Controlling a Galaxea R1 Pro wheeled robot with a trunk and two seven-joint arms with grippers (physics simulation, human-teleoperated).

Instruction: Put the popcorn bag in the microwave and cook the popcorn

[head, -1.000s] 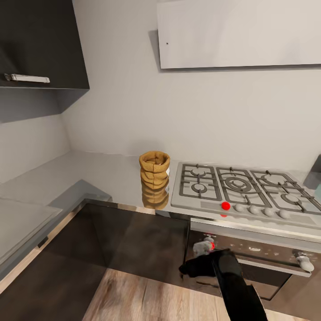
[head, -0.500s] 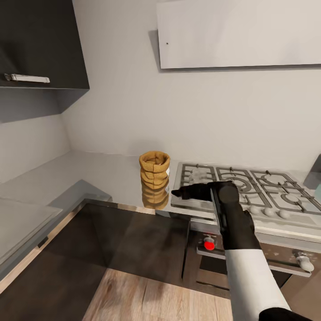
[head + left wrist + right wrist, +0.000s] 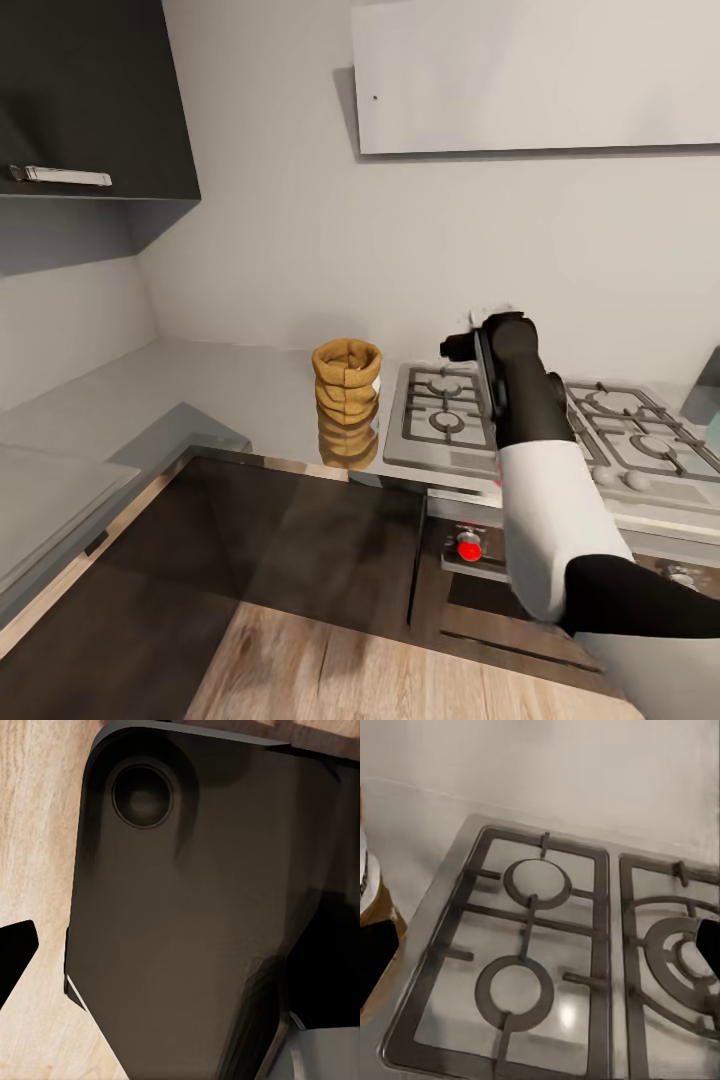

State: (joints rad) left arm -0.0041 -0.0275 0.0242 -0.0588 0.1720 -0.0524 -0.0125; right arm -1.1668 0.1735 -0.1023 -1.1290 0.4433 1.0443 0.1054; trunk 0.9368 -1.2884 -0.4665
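The popcorn bag [image 3: 346,385], a crumpled tan sack with a rolled open rim, stands upright on the grey steel countertop [image 3: 230,395], just left of the gas hob. My right gripper [image 3: 458,346] hangs raised over the hob's left burners, to the right of the bag and higher than its rim, apart from it. In the right wrist view this gripper [image 3: 540,952] is open, its black fingers [image 3: 375,964] at the frame's two sides, with a strip of the bag [image 3: 376,907] beside one. My left gripper [image 3: 161,960] hangs low over the robot's dark base, fingers spread. The microwave is out of view.
The steel gas hob [image 3: 600,425] with grey grates lies right of the bag, above a built-in oven with a red knob [image 3: 469,547]. A dark wall cabinet [image 3: 90,100] hangs at the upper left. A pale-blue and dark shape [image 3: 710,410] is cut off by the right edge.
My right arm has risen from in front of the oven to above the hob's left burners. The bag has not moved.
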